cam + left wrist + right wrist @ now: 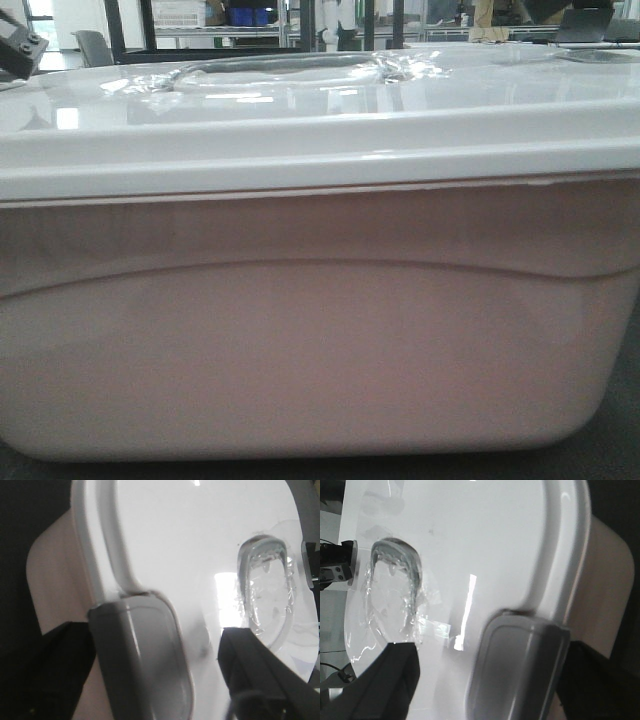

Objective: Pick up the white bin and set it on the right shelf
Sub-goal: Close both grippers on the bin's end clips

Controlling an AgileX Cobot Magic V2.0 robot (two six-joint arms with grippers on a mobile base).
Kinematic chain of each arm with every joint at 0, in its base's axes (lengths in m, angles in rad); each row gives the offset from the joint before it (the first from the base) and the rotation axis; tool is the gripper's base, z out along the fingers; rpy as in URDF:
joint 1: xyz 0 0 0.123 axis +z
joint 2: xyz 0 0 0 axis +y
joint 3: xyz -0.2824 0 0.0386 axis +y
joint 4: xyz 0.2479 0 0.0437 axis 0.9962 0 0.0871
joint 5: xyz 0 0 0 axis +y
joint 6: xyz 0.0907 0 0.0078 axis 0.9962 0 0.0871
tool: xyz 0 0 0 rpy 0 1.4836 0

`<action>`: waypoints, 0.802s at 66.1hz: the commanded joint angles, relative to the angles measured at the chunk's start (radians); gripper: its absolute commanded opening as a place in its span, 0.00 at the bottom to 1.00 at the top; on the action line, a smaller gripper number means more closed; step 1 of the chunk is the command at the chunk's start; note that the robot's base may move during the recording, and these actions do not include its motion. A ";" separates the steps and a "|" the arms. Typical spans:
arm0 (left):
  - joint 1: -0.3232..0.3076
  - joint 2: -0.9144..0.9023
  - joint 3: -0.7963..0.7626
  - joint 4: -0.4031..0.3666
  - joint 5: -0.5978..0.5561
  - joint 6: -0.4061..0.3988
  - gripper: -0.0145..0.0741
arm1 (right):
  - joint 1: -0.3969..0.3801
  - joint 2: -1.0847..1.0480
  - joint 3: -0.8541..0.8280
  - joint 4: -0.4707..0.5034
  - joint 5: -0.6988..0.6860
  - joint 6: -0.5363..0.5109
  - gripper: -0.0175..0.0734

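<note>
The white bin (320, 330) fills the front view, a pinkish translucent tub under a glossy white lid (300, 120) with a recessed handle (280, 70). In the left wrist view my left gripper (155, 645) straddles the lid's rim and a grey latch (145, 650). One black finger (260, 675) is over the lid, the other (45, 675) beside the tub wall, and the jaws stand wide apart. My right gripper (490, 660) straddles the grey latch (520, 670) at the other end in the same way. The right shelf is out of view.
A dark surface (620, 450) lies under the bin. Behind it stand a grey chair (95, 45), dark rack uprights (115, 30) and blue bins (250, 15). A black arm part (20, 50) shows at the lid's far left corner.
</note>
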 commanded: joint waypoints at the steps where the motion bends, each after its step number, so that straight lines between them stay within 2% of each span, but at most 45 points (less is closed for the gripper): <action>1: -0.006 -0.025 -0.021 -0.058 0.121 0.007 0.61 | -0.001 -0.025 -0.027 0.090 0.043 -0.013 0.89; 18: -0.006 -0.025 -0.021 -0.058 0.115 0.007 0.61 | -0.001 -0.025 -0.027 0.064 0.006 -0.013 0.87; 26: -0.006 -0.025 -0.021 -0.058 0.108 0.007 0.61 | -0.001 -0.025 -0.027 0.064 0.002 -0.013 0.78; 36: -0.006 -0.025 -0.021 -0.058 0.108 0.007 0.61 | -0.001 -0.025 -0.027 0.064 -0.006 -0.013 0.63; 53: -0.006 -0.025 -0.021 -0.058 0.108 0.007 0.61 | -0.001 -0.025 -0.027 0.064 -0.013 -0.013 0.60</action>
